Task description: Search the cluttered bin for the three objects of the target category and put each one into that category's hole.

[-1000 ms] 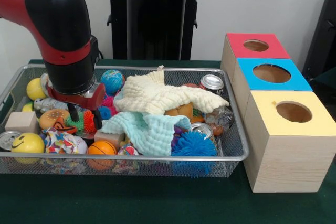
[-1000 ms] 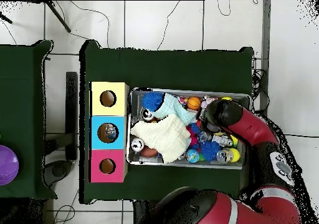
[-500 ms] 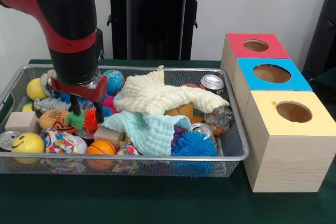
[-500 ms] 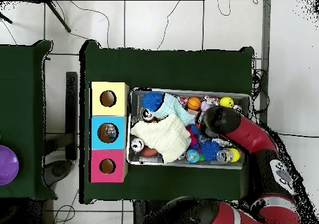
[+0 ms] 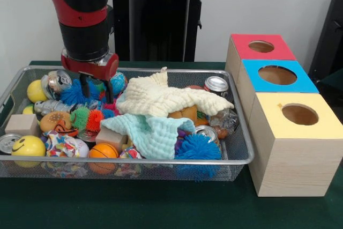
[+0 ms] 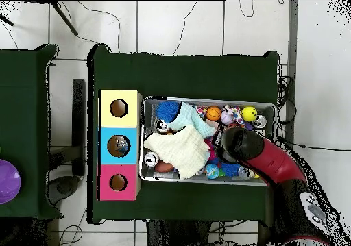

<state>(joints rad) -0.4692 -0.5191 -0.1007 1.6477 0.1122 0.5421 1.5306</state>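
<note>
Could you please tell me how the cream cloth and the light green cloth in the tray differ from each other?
The cream cloth lies higher and farther back in the bin; the light green cloth sits below it, nearer the front rim. The cream cloth spreads wider, reaching toward a can, while the light green cloth looks smaller and partly tucked under the cream one. Both are crumpled, textured cloths draped over other items.

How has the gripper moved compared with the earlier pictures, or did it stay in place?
Yes. In the front view the gripper has risen and shifted toward the far rim of the bin; it now hangs near the blue spiky ball instead of the green and orange spiky balls.
</note>
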